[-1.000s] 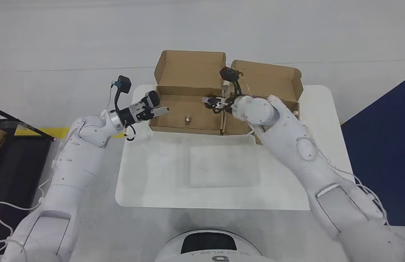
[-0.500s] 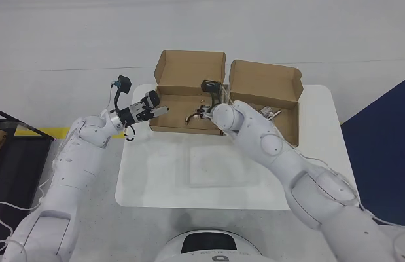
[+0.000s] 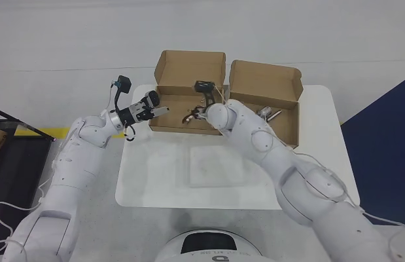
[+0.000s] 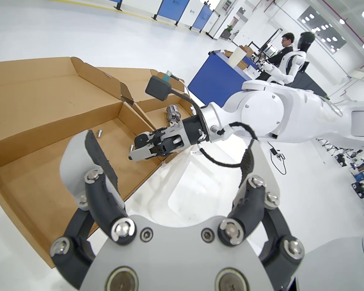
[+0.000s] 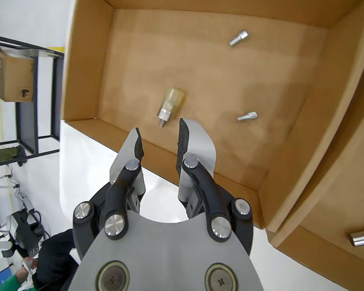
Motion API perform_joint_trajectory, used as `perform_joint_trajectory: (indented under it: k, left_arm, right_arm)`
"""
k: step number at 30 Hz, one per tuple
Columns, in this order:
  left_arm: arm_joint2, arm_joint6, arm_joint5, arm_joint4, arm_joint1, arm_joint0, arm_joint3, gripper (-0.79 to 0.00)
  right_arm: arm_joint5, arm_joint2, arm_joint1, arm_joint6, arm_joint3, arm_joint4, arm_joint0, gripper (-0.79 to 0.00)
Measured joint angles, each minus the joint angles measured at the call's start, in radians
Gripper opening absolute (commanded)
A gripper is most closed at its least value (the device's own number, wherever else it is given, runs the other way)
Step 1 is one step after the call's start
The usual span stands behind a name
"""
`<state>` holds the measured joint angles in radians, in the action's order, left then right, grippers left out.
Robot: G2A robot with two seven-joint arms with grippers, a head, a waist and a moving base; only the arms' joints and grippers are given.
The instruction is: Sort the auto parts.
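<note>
Our right gripper [image 5: 160,131] hangs over the front wall of the left brown cardboard box [image 5: 88,61], upper middle of the top view, fingers partly spread, gripping nothing; the amber-capped threaded metal fitting [image 5: 170,104] lies on the box floor just beyond them; we should go down to the fitting and grasp it; our left gripper [image 4: 170,152], upper left in the top view, gapes wide, empty. We count two boxes; one fitting and two small silver bolts [image 5: 239,38] [image 5: 247,117] here; one steel cylinder [image 5: 362,238] seen in the right brown cardboard box [image 3: 264,80].

The right tool [image 3: 191,116] has swung left from the left box's right end toward its front, upper centre.
</note>
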<state>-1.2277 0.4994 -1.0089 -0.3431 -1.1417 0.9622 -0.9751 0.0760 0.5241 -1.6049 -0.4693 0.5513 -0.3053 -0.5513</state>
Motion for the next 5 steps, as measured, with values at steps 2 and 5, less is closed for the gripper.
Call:
perform_joint_trajectory:
  k: [2, 5]
  left_arm:
    - [0.0, 0.0, 0.0, 0.0, 0.0, 0.0, 0.0, 0.0]
    - [0.0, 0.0, 0.0, 0.0, 0.0, 0.0, 0.0, 0.0]
  right_arm:
    - [-0.074, 0.023, 0.013, 0.028, -0.002, -0.007, 0.008, -0.477]
    - [-0.206, 0.073, 0.048, 0.05, 0.015, -0.008, 0.005, -0.459]
